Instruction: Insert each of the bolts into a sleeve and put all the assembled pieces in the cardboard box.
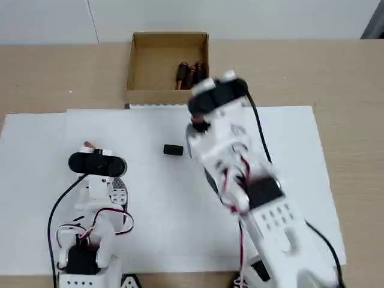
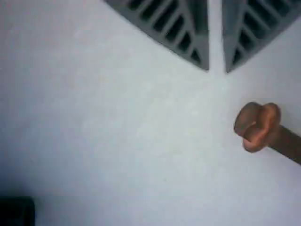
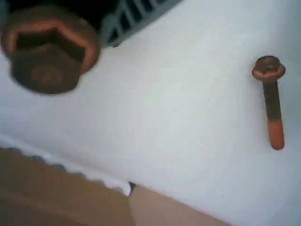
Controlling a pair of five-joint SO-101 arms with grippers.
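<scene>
The cardboard box [image 1: 144, 60] stands at the back of the table, with assembled bolt-and-sleeve pieces [image 1: 189, 74] in its right part. My right gripper [image 1: 207, 99] hovers at the box's front right corner. It is shut on a bolt [image 3: 47, 52] whose hex head faces the wrist camera, with a dark sleeve behind the head and one grey finger [image 3: 136, 16] beside it. A loose bolt [image 3: 270, 101] lies on the white paper. A black sleeve [image 1: 173, 150] lies mid-paper. My left gripper [image 2: 216, 68] is shut and holds nothing, just beside the loose bolt [image 2: 258, 127] [image 1: 90, 144].
White paper [image 1: 150, 228] covers the wooden table [image 1: 348, 78], and its far edge [image 3: 129, 188] runs along the box's front wall. The right arm [image 1: 264, 198] stretches diagonally over the paper's right half. The left arm [image 1: 90, 240] is folded at the front left.
</scene>
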